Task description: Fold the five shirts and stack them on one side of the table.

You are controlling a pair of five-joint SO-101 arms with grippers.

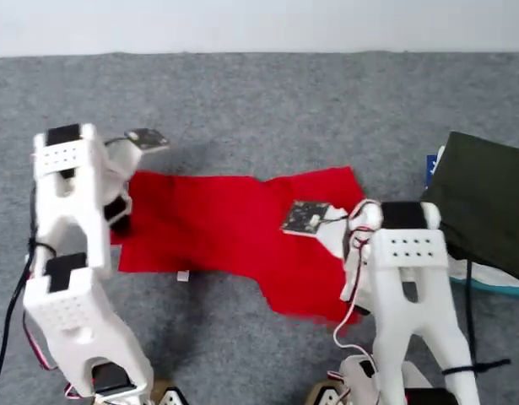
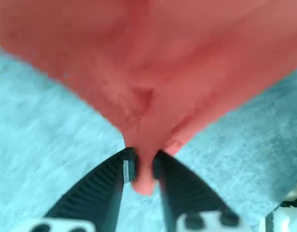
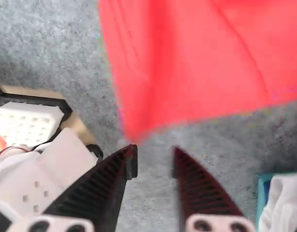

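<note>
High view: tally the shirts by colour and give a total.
red shirt: 1
dark shirt: 1
white shirt, under the dark one: 1
Total: 3 that can be told apart

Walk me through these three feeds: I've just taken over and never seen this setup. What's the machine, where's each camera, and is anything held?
Two small white robot arms sit side by side at a grey table. The high view looks down on both: the left arm is on the picture's left, the right arm on its right. The other two pictures come from a camera on each arm's wrist, looking along its black jaws. A red shirt lies spread between the arms. The left arm's jaws are shut on a pinch of it. The right arm's jaws stand open over bare table, the shirt's edge just ahead, holding nothing. At the right side sits a stack: a dark green shirt on white fabric with a teal edge.
</note>
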